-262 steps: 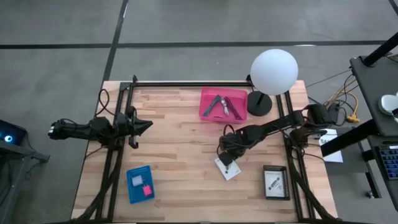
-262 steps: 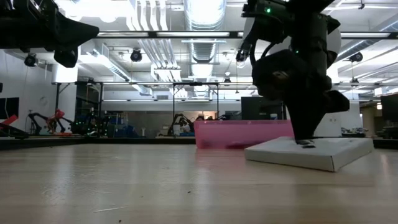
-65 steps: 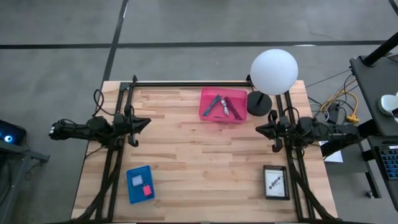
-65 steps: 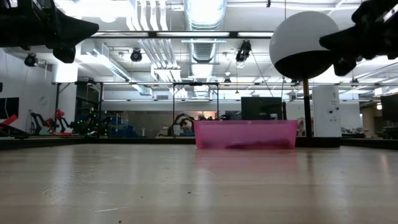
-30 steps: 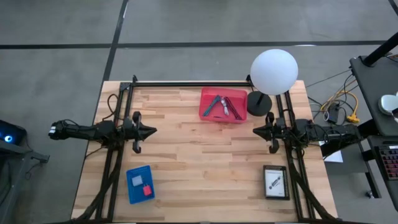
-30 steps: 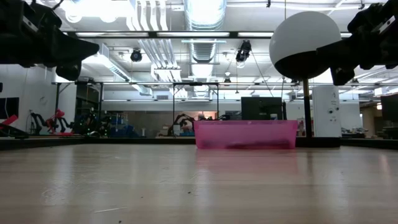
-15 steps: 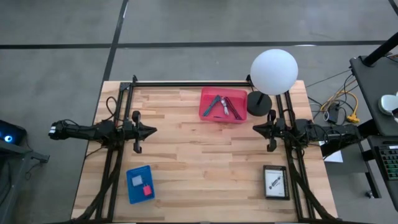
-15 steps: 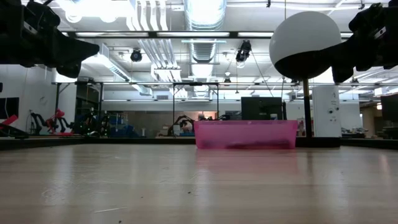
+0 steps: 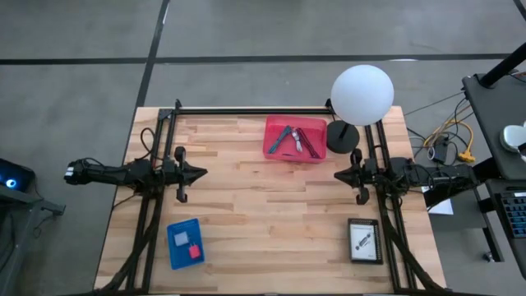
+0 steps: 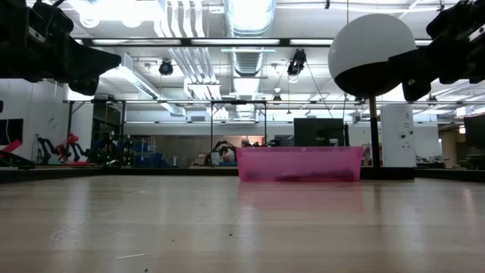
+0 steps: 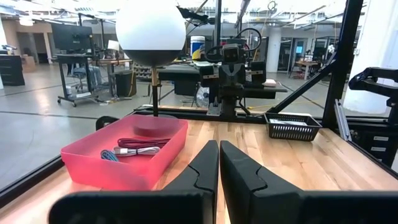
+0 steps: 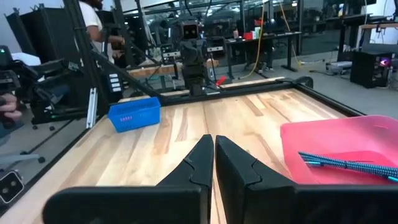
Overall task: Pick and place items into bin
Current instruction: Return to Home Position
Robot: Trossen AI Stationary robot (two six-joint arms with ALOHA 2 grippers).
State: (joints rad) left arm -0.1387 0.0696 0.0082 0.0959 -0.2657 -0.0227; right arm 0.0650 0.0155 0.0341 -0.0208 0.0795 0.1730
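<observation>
High view, black bin [image 9: 350,241] contents unclear; left gripper [image 11: 219,147], right gripper [image 12: 214,140] fingers together.

Open boards of the table [image 9: 263,210] stretch between the left gripper [image 9: 199,173] and the right gripper [image 9: 338,174], which hang above the two sides, well apart, each with fingers pressed together. At the far edge the pink bin [image 9: 294,140] stands in the way, the lamp [image 9: 362,94] just beside it, its globe overhanging that corner. The blue bin [image 9: 184,243] takes the near left, the black bin [image 9: 364,240] the near right; its walls seem low, though that is hard to judge from above. Dark frame rails [image 9: 149,215] run along both sides.
</observation>
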